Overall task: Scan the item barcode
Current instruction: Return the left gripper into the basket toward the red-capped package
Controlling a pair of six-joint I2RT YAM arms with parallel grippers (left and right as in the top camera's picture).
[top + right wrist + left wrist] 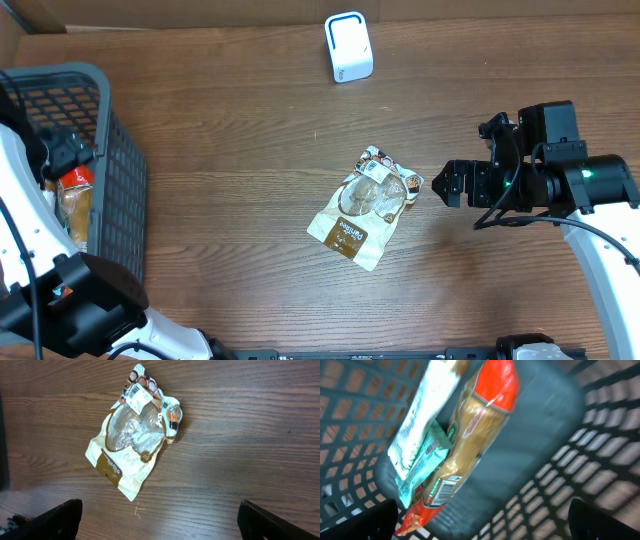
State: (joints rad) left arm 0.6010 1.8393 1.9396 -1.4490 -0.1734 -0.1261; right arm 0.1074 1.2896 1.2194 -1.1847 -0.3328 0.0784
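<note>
Cream-and-brown snack pouch (364,207) lies flat mid-table (230,130), long axis slanting away from the right claw (440,185), wide and empty near its upper end. The left claw (487,522), equally wide, hangs over the basket (125,190), well apart.

The desk (230,130) is dark wood with plain grain and a low sheen. At its centre, the snack bag (365,208) is crinkled glossy plastic film with a clear window. At 9 o'clock, the basket (125,180) is matt grey plastic lattice holding shiny film packets (480,435). At 12 o'clock, the scanner (348,47) is smooth white plastic.
</note>
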